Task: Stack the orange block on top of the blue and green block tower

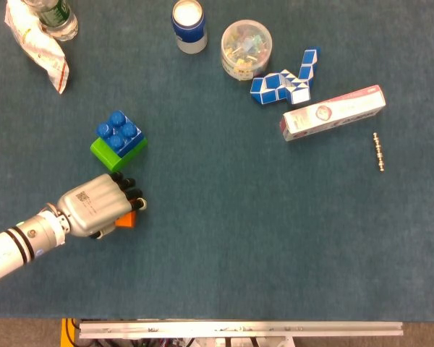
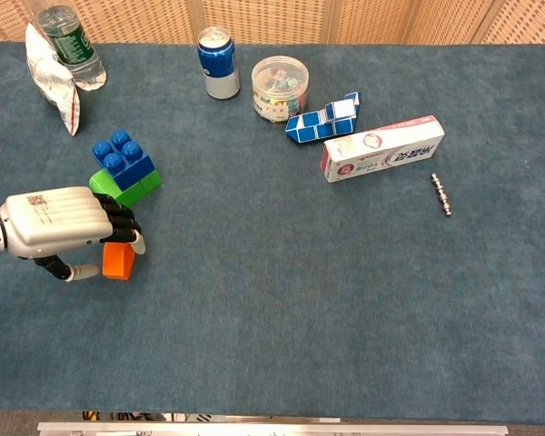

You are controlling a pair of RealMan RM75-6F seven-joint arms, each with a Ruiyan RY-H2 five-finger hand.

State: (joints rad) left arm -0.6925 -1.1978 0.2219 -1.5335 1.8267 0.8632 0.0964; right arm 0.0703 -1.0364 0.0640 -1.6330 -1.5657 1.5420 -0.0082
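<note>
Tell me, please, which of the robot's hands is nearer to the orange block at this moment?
The left. The left hand is over the orange block, its fingers part-open round it, just in front of the blue and green block tower. The right hand appears in neither view.

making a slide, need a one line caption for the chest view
Left hand holds its part-open fingers over the orange block, just in front of the blue and green block tower.

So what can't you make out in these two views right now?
- Orange block: mostly covered by the left hand in the head view; whether it is gripped is unclear.
- Right hand: outside both views.
- Water bottle: top cut off by the frame edge.
- Round tub: contents too small to identify.
</note>
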